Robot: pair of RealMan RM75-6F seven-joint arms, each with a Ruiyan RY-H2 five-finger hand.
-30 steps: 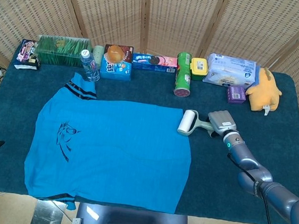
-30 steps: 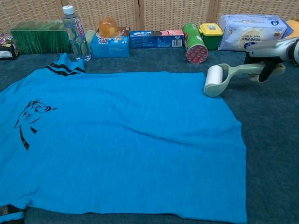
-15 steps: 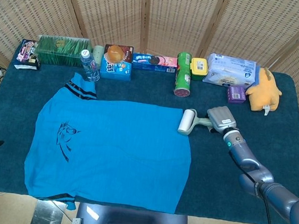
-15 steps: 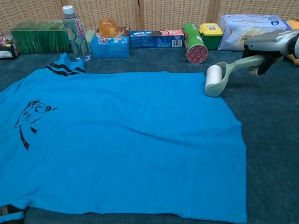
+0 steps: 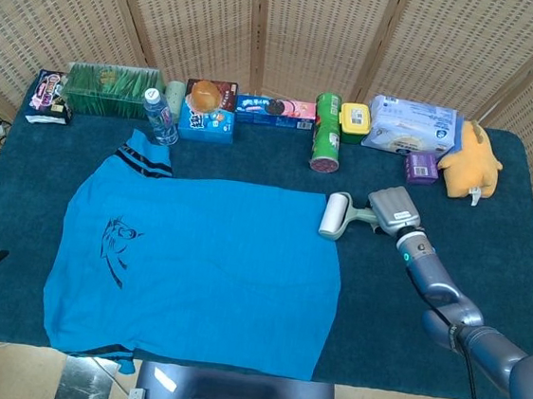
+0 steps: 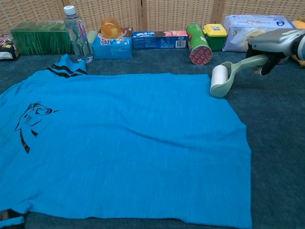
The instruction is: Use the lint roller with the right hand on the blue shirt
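A blue shirt (image 5: 202,264) (image 6: 128,143) with a dark cat print lies flat across the middle of the dark blue table. The lint roller (image 5: 333,215) (image 6: 219,80), white roll on a pale green handle, is tilted at the shirt's far right corner, its roll low beside the shirt edge. My right hand (image 5: 391,213) (image 6: 271,45) grips the handle's far end. My left hand shows at the left edge of the head view.
Along the back edge stand a green box (image 5: 111,90), water bottle (image 5: 161,117), blue snack box (image 5: 207,122), cookie box (image 5: 274,110), green can (image 5: 326,131), yellow-lidded tub (image 5: 355,121), wipes pack (image 5: 412,127), purple box (image 5: 421,167) and a yellow plush toy (image 5: 471,159).
My right hand has shifted slightly back and lifted the handle end, tilting the roller; the roll stays at the shirt's far right corner.
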